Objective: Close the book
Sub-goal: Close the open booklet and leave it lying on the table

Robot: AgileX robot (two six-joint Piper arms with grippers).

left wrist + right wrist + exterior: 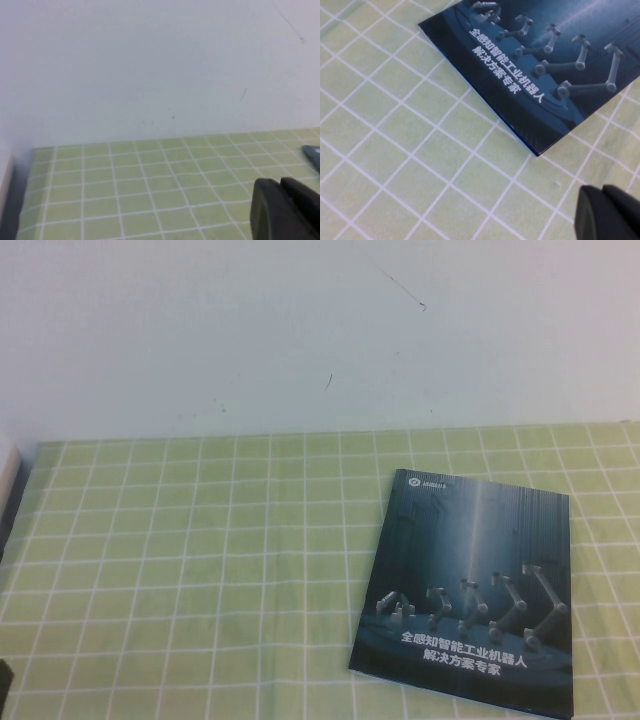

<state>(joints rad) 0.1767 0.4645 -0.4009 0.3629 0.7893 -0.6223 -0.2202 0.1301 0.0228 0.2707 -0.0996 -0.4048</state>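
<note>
Back wall (200, 330): pale grey-white, fills the upper part of the high view; two small dark scratches (422, 306) in upper centre-right

Table cloth (180, 560): light green with a white grid, covers the whole lower part of the frame; nothing rests on it near the book

Book (470, 585): lower right of the high view, lying flat on the cloth, closed, front cover up. Cover is dark blue-black with a pale vertical streak of light, a row of grey robot arms across its lower part, two lines of white Chinese title below them, and a small logo in its top left corner. Long axis runs from the bottom of the frame towards the wall, the top leaning slightly right. Title reads upright from the robot's side. Its lower right corner sits close to the frame's bottom edge

Pale strip (8, 475): at the left edge of the frame, where cloth meets wall

Right gripper (607, 212): black, only a part shows in the lower right corner of its wrist view, above bare cloth just beside the book's near corner, not touching it; spread or pressed together, cannot tell

Left gripper (285, 210): black part in the lower right of its wrist view, over bare cloth, well apart from the book; state likewise cannot be told
</note>
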